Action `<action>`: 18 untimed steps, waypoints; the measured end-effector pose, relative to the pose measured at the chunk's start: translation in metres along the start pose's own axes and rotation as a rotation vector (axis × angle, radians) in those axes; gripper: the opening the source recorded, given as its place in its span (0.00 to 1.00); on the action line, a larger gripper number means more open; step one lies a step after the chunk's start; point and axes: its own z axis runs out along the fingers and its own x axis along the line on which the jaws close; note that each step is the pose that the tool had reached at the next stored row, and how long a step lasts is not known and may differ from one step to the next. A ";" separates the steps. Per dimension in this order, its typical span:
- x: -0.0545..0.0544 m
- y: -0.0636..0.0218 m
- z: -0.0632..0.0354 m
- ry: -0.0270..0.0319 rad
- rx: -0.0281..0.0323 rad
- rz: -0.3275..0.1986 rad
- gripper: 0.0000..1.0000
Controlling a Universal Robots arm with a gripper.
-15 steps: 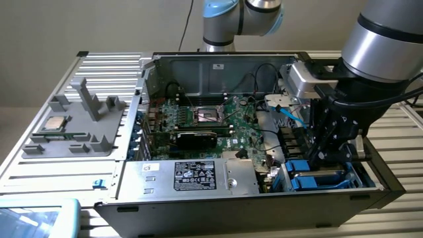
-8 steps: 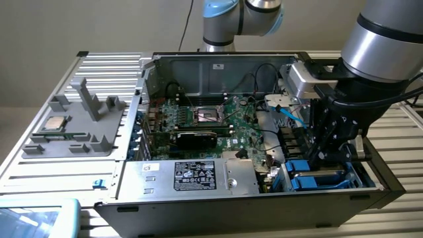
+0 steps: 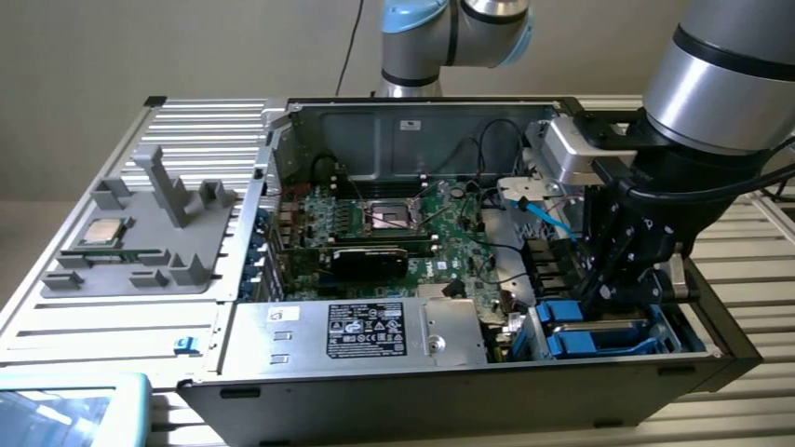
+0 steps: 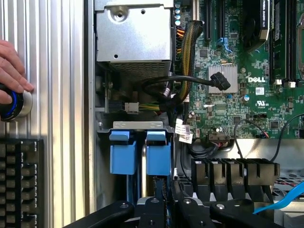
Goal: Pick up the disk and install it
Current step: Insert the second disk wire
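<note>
The disk (image 3: 599,337) stands on edge in the drive bay at the case's front corner, on the exterior view's right. Its bright blue bracket (image 4: 156,159) shows two blue tabs under a silver bay rail. My black gripper (image 3: 617,296) reaches straight down into that bay from above. In the wrist view its dark fingers (image 4: 151,210) sit close together on the near edge of the blue bracket, so the gripper (image 4: 159,206) is shut on the disk. The metal body and label of the disk are hidden in the bay.
A silver power supply box (image 3: 360,331) with a black label lies beside the bay. The green motherboard (image 3: 397,223) and loose black cables (image 4: 190,85) fill the case. A blue cable (image 4: 285,197) runs close by. A person's hand (image 4: 12,71) rests on a knob outside the case.
</note>
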 end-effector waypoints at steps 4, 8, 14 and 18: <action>0.000 0.0000 -0.0003 -0.0001 0.0001 0.000 0.16; 0.001 0.0000 -0.0004 0.0000 0.0000 0.000 0.16; 0.001 0.0000 -0.0008 -0.0002 0.0006 0.000 0.16; 0.001 0.0005 -0.0021 -0.0001 0.0027 0.000 0.16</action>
